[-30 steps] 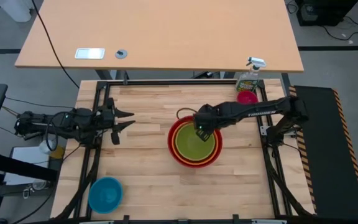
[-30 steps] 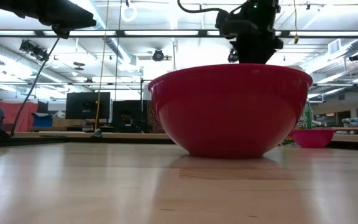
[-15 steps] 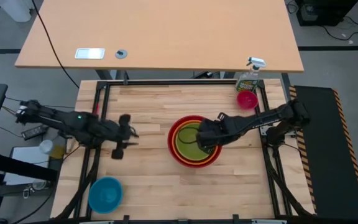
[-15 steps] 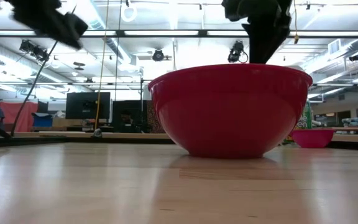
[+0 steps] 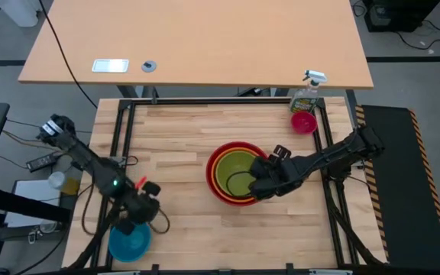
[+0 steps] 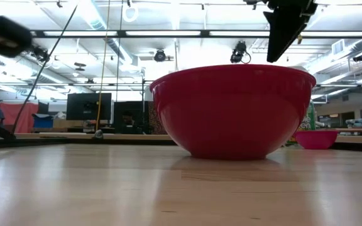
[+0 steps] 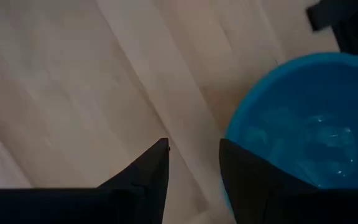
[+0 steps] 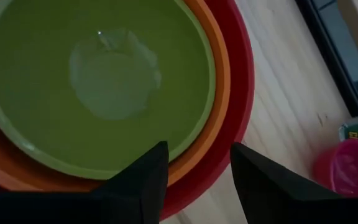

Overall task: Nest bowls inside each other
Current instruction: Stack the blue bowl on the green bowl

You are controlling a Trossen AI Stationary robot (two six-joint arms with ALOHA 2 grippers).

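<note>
Bowls (image 5: 239, 173), round glossy plastic, wood-plank table (image 5: 182, 137)

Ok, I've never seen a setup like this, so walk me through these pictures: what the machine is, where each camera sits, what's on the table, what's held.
Two dark robot arms work at a wooden table. One camera looks straight down, one sits at table height, and one rides each wrist. The red bowl already holds the orange bowl and the green bowl. The left gripper hangs open at the rim of the blue bowl; the right gripper is open over the stack's rim. The pink bowl waits by a spray bottle. Nothing is held.
</note>
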